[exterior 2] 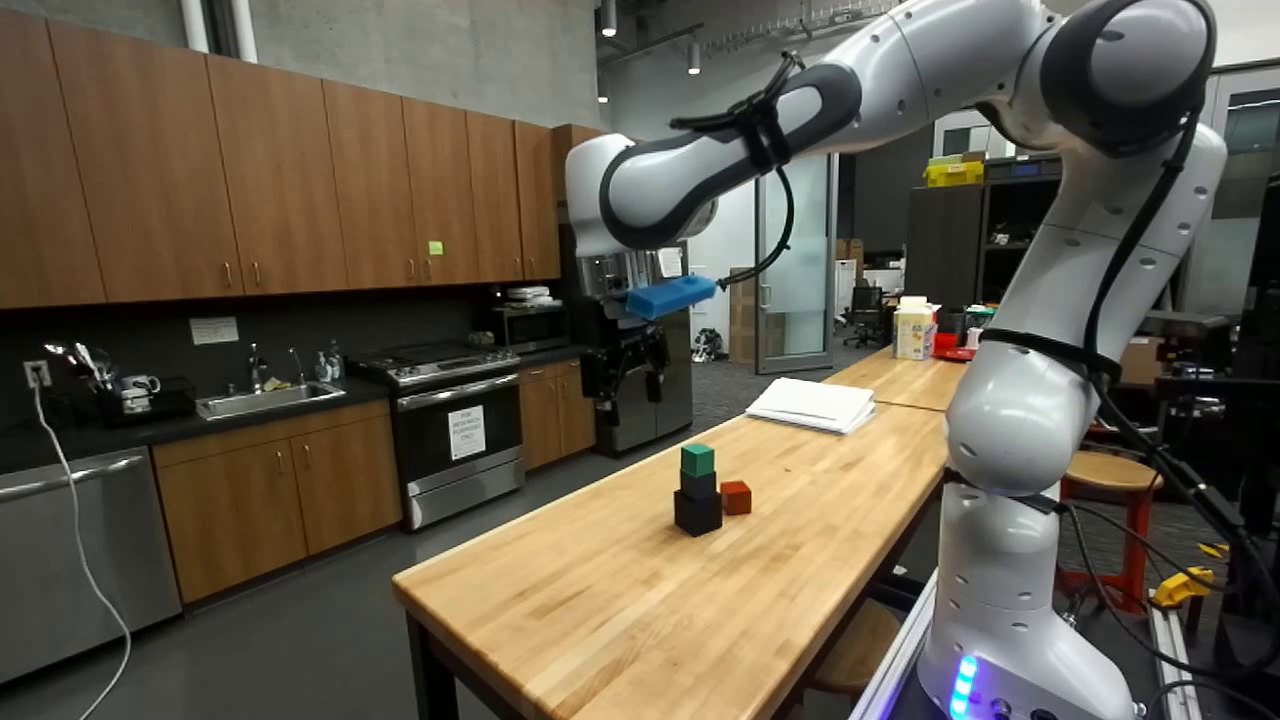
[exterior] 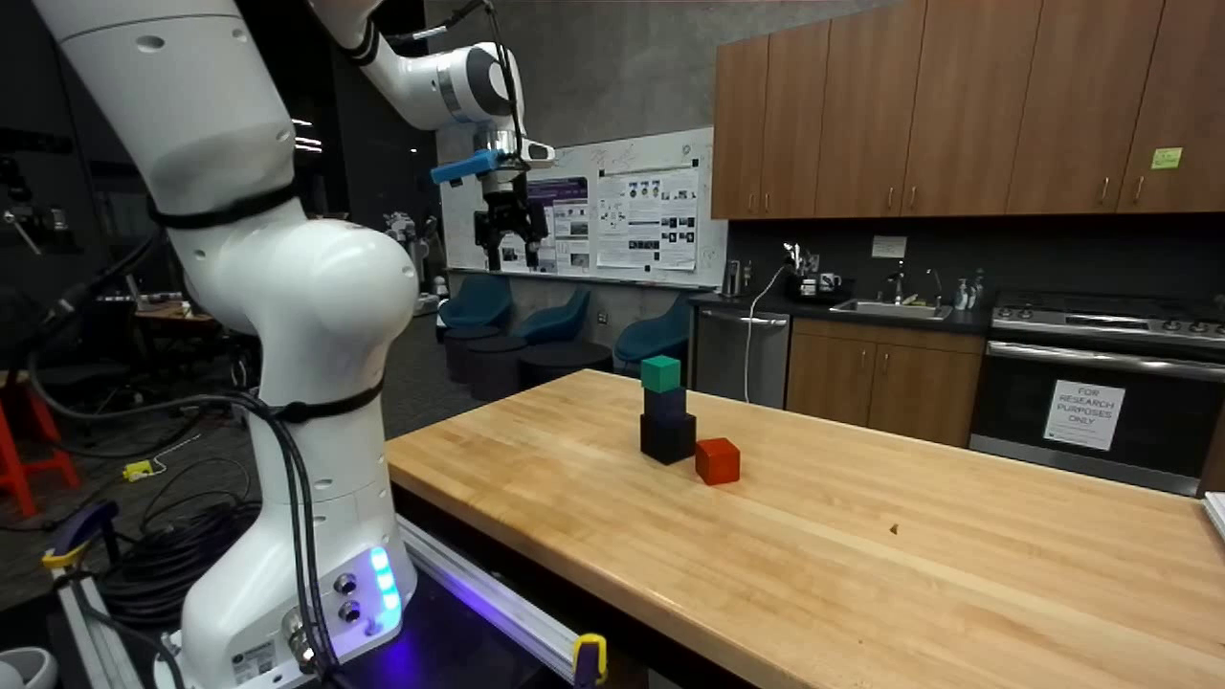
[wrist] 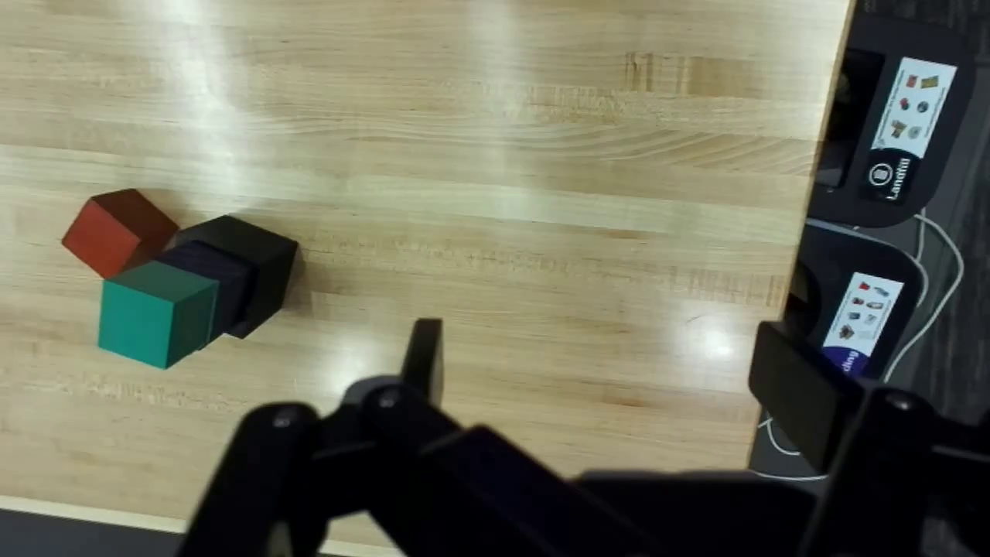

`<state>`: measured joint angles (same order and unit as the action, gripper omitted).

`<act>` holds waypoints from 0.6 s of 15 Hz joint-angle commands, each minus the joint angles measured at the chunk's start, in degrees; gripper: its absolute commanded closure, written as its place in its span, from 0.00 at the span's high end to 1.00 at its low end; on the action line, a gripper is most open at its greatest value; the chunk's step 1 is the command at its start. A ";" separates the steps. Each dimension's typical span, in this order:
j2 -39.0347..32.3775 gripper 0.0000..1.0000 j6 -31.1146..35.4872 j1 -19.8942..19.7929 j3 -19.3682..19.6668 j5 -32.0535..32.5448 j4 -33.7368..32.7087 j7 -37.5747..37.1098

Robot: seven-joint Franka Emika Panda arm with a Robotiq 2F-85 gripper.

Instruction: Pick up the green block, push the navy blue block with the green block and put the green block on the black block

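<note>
Nearest, the gripper [wrist: 599, 371] is held well above the table's [wrist: 541, 255] level, probably so nothing gets bumped. Released: spread wide, no object grasped. Below it and off to the side, the green block [wrist: 143, 317] is set on top of the navy blue block [wrist: 207, 267], which is carried in turn by the larger black block [wrist: 267, 271]; same order is shown in both exterior views. The green block is topmost, so it can presumably be lifted first. The navy blue block is sandwiched, so it likely has to be shoved off, green block used as pusher, before the black block can be topped. Nothing of the task looks done. A red cube [wrist: 116, 232] is placed just beside the black block; contact can't be told.

Past the table edge, a bin marked "Landfill" [wrist: 858, 209] and a second bin [wrist: 858, 247] are seen; contents lost in the dark. Farther, on the kitchen counter [exterior 2: 60, 435], white cups [exterior 2: 140, 385] are held in a dark rack [exterior 2: 168, 402], presumably to dry; what's in the sink [exterior 2: 265, 402] can't be made out.
</note>
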<state>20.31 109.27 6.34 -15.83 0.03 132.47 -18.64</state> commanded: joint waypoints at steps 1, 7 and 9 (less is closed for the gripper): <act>-0.54 1.00 1.03 -1.11 1.76 2.15 0.47 -2.52; -0.98 1.00 2.38 -4.40 5.44 4.17 1.43 -4.14; -0.84 1.00 3.01 -5.60 6.89 4.25 1.97 -3.93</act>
<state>19.58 110.94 1.85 -10.68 3.47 133.79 -21.28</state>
